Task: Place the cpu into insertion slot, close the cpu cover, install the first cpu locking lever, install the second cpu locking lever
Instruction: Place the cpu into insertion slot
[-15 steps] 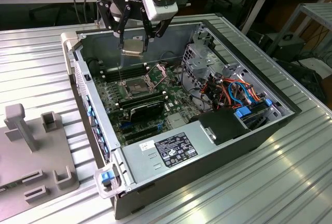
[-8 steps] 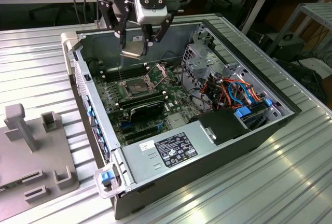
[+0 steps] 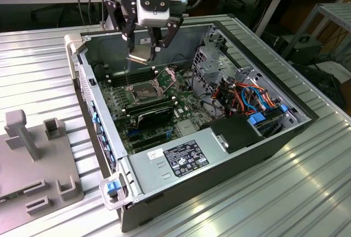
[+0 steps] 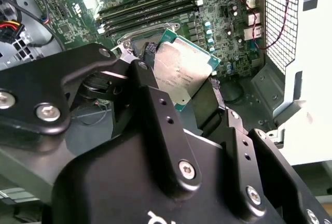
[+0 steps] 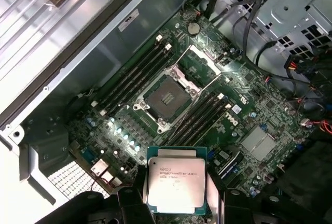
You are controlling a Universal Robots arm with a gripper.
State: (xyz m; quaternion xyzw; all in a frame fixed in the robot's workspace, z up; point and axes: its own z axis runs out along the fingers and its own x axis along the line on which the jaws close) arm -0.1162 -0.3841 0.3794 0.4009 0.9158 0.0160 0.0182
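Placement of the cpu point(image 5: 176, 185) is not yet done. The gripper point(image 3: 147, 46) holds it in the air above the open computer case point(image 3: 258, 138). Its fingers point(image 4: 155, 105) are closed on two opposite edges of the chip, no wider apart than the chip itself. With this edge grip the dull silver top faces up toward the wrist. The underside is left free, presumably so the chip can meet the socket without a finger touching the contacts or getting in the way.

The insertion slot point(image 5: 167, 98) sits near the middle of the green motherboard point(image 5: 259, 115), between two banks of long black memory slots point(image 5: 137, 73). Its dark pin field is bare, so nothing is seated yet. The cpu cover point(image 5: 205, 58) is folded up and back from one edge of the slot. The thin wire locking levers point(image 5: 211, 82) look released and swung aside. I take this as the reason the socket is open from above: cover and levers are clear of the way down.

In the exterior view the chip hangs well above the board, close to over the slot. Whether it is squarely above it, or quite level, I cannot tell. The case lies on its side on a ribbed metal table point(image 3: 49, 56), so the board faces upward toward the arm.
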